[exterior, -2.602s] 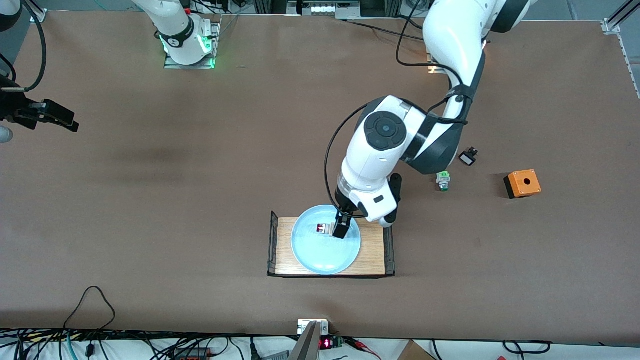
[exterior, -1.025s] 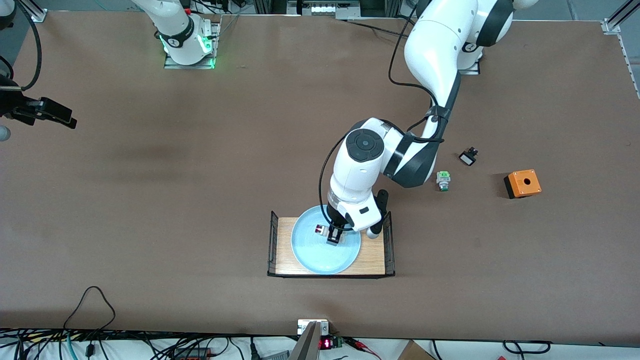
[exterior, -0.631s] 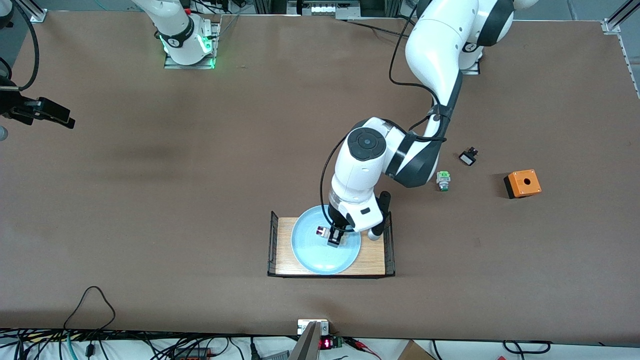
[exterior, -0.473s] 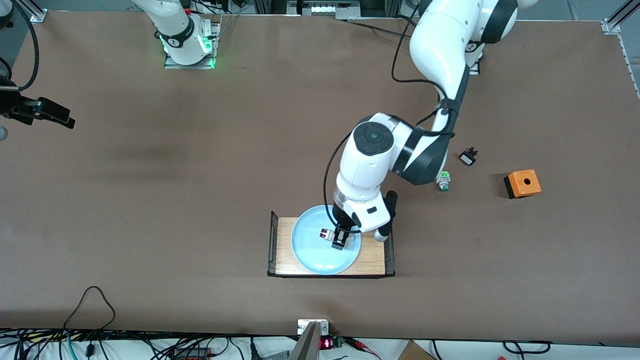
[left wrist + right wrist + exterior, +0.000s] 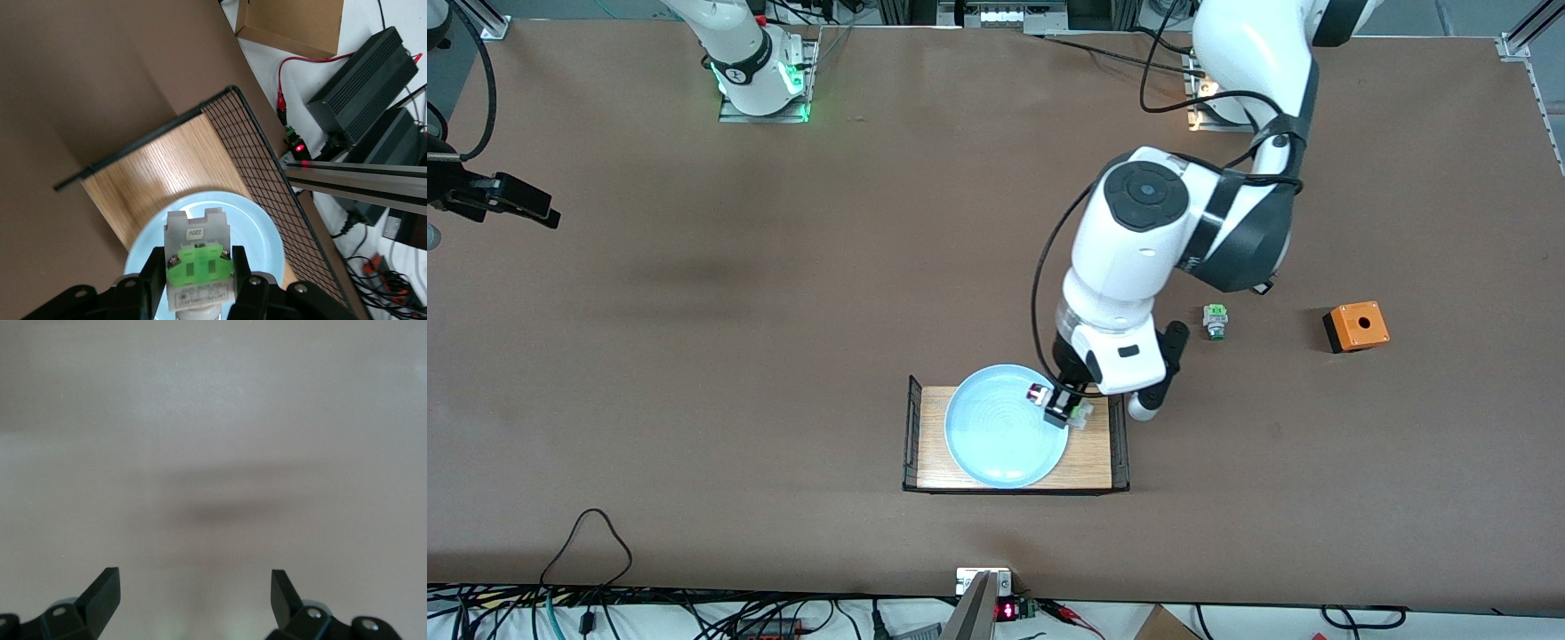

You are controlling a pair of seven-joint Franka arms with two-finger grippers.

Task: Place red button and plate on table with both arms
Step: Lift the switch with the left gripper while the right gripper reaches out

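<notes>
The red button [image 5: 1039, 392] hangs high above the rim of the pale blue plate [image 5: 996, 431], on the side toward the left arm's end of the table. My left gripper [image 5: 1060, 411] is shut on it. In the left wrist view the black fingers [image 5: 155, 268] clamp the button's [image 5: 198, 235] white body and green block, with the plate [image 5: 263, 243] below. The plate rests on a small wooden tray [image 5: 1092, 462] on the brown table [image 5: 783, 356]. My right gripper [image 5: 516, 203] waits open over bare table at the right arm's end; its view shows the right gripper [image 5: 195, 583] holding nothing.
A small switch with a green block [image 5: 1215, 320] and an orange box with a hole [image 5: 1356, 326] lie on the table toward the left arm's end. The tray has black wire mesh ends [image 5: 267, 167]. Cables and power supplies run along the table edge nearest the front camera.
My left gripper has lifted the red button off the middle of the plate and carried it toward the left arm's end, to over the plate's rim. The right arm has stayed still.
</notes>
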